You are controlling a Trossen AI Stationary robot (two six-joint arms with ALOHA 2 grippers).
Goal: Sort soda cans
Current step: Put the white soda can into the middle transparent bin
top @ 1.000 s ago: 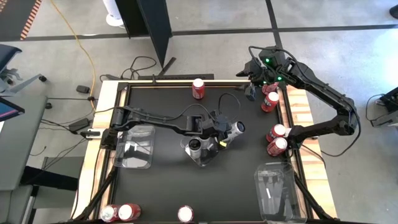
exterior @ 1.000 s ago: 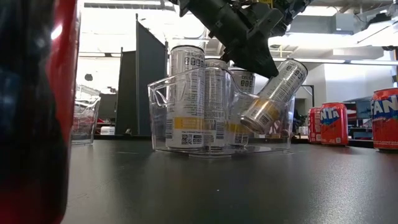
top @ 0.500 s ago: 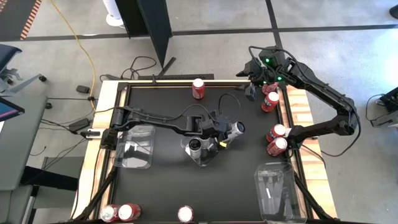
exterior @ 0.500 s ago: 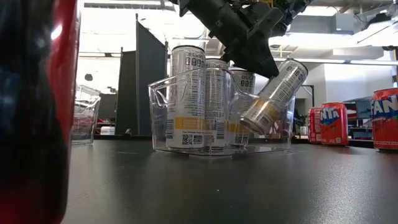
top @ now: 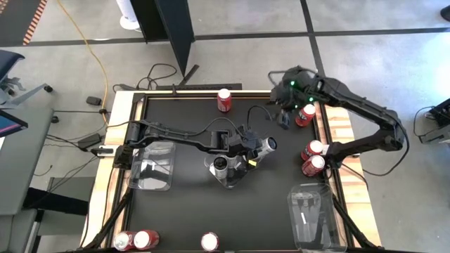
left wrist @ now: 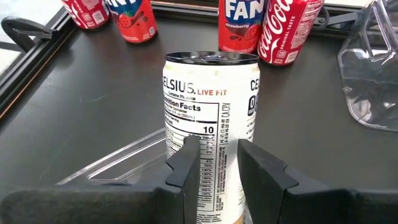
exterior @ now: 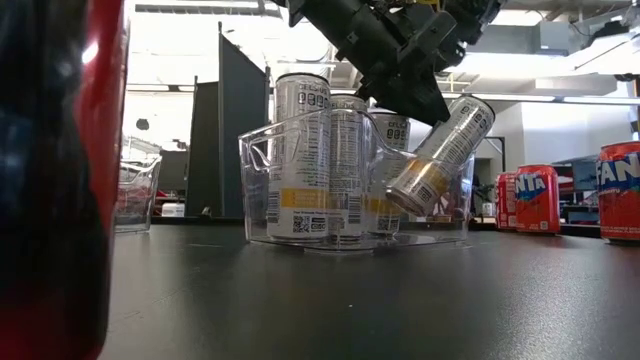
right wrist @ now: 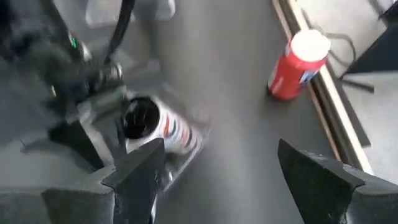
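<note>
A clear tray in the table's middle holds upright silver soda cans. One more silver can stands tilted in it, bottom end inside and dark top leaning out over the tray's right wall. My left gripper reaches in from the left with its fingers a narrow gap apart, just in front of this can's side. Near the far right, above the table, my right gripper hangs wide open and holds nothing. Red cans stand along the table's edges. My left gripper comes slanting down from the table's left at the tilted can's side wall, about halfway up it. The gap between the fingers is narrower than the can, so the can is not between them. I cannot tell whether the fingertips touch it.
Red cans stand at the far edge, at the right edge and at the near edge. One clear tray sits at the left and another at the near right. One red can looms right in front of the low camera.
My right gripper has swung from over the far right corner toward the table's middle and near edge, sinking a little and tipping further down. It stays wide open. The tilted can and my left arm have kept their place.
</note>
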